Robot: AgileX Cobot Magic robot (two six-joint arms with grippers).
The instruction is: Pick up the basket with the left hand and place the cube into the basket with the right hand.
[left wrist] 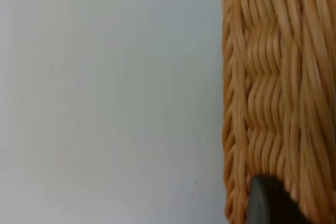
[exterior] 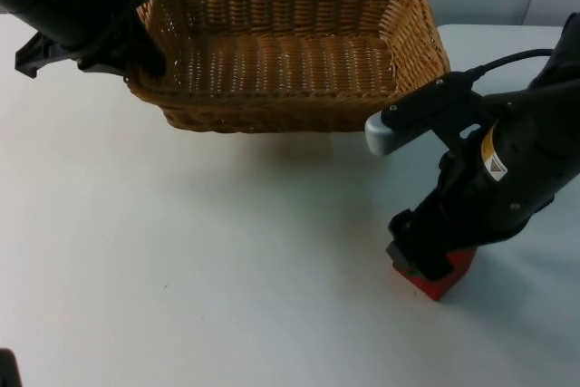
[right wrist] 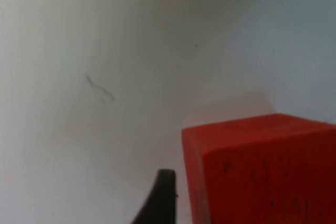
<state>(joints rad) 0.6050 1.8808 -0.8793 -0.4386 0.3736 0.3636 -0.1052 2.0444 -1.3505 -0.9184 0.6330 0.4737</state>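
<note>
The left tool (exterior: 145,47) is clamped on the rim of the wicker basket (exterior: 290,52) at its 9 o'clock end, with the basket's body lifted off the counter (exterior: 181,269). The right tool (exterior: 421,265) straddles the red cube (exterior: 444,280) at 4 o'clock; whether it has closed cannot be told. The fingers should seat squarely on opposite faces before lifting.

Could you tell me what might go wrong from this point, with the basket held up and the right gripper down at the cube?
The left gripper holds the basket by one end of its rim only, so the far end could sag or slip.

The right gripper sits over just part of the red cube; an off-centre grip might let it twist out on lifting.

The basket hangs close to the right arm, so raising the cube could knock its wall.
</note>
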